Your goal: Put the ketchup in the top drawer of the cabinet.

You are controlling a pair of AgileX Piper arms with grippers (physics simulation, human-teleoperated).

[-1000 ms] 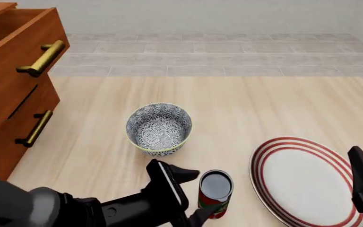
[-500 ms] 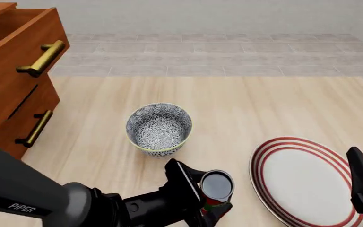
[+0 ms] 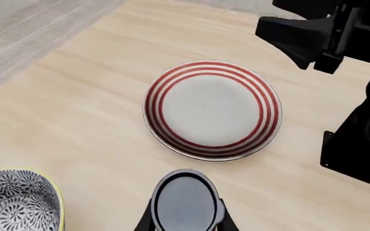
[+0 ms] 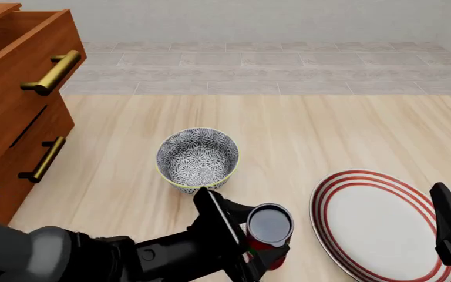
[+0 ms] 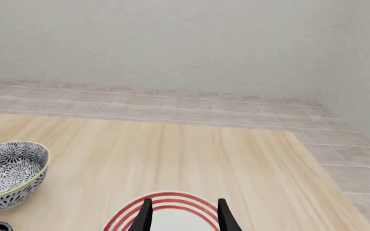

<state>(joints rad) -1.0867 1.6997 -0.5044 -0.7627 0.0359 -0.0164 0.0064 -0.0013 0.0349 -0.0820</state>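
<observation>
The ketchup (image 4: pixel 269 225), a small can with a red label and dark grey top, is near the table's front edge between the bowl and the plate. My left gripper (image 4: pixel 255 236) is shut on it, one finger on each side. In the left wrist view the ketchup's top (image 3: pixel 185 202) sits between the fingers (image 3: pixel 148 220). The cabinet (image 4: pixel 6 135) stands at the far left, and its top drawer (image 4: pixel 23 70) is pulled open, brass handle (image 4: pixel 51 71) forward. My right gripper (image 4: pixel 450 228) is open and empty over the plate's right edge; it also shows in the right wrist view (image 5: pixel 183 215).
A grey patterned bowl (image 4: pixel 197 160) stands just behind the ketchup. A red-striped white plate (image 4: pixel 374 223) lies to its right. The lower drawer (image 4: pixel 22 158) is closed. The right arm (image 3: pixel 339 33) crosses the left wrist view.
My left gripper moved right, closed its fingers around the ketchup, and the can now sits slightly higher in the front view. The right arm has barely moved.
</observation>
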